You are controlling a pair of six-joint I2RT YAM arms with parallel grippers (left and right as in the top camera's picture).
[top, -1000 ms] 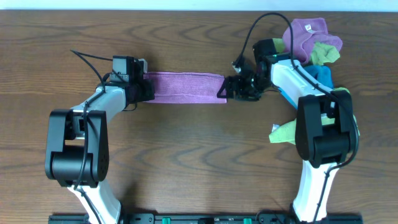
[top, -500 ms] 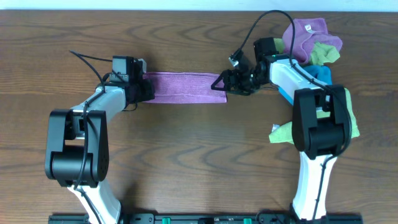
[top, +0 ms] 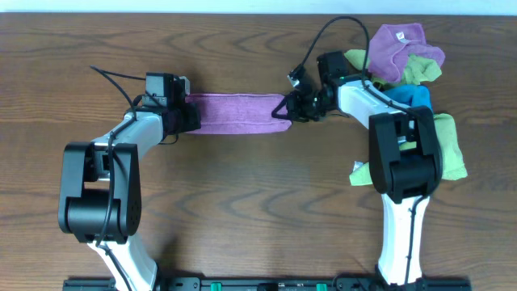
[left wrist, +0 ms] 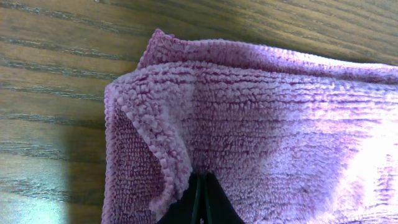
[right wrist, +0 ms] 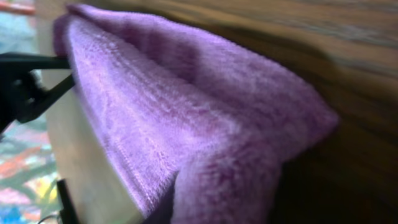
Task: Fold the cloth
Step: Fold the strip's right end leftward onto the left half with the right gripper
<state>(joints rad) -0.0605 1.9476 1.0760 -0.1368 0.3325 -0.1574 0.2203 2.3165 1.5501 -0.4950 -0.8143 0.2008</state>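
A purple cloth (top: 234, 113) lies as a long folded strip across the wooden table between both arms. My left gripper (top: 187, 113) is shut on its left end; in the left wrist view the closed black fingertips (left wrist: 200, 199) pinch the cloth (left wrist: 261, 118) near a curled corner. My right gripper (top: 284, 109) is shut on the right end. In the right wrist view the cloth (right wrist: 186, 112) fills the frame, bunched at the right gripper (right wrist: 180, 208), and the left gripper (right wrist: 25, 81) shows at the far end.
A heap of other cloths sits at the back right: a purple one (top: 400, 44), a green one (top: 422, 69), a blue one (top: 416, 97) and a light green one (top: 448, 149) beside the right arm's base.
My right gripper has moved left onto the cloth's right end and gone from open to shut on it. The left gripper has stayed put.
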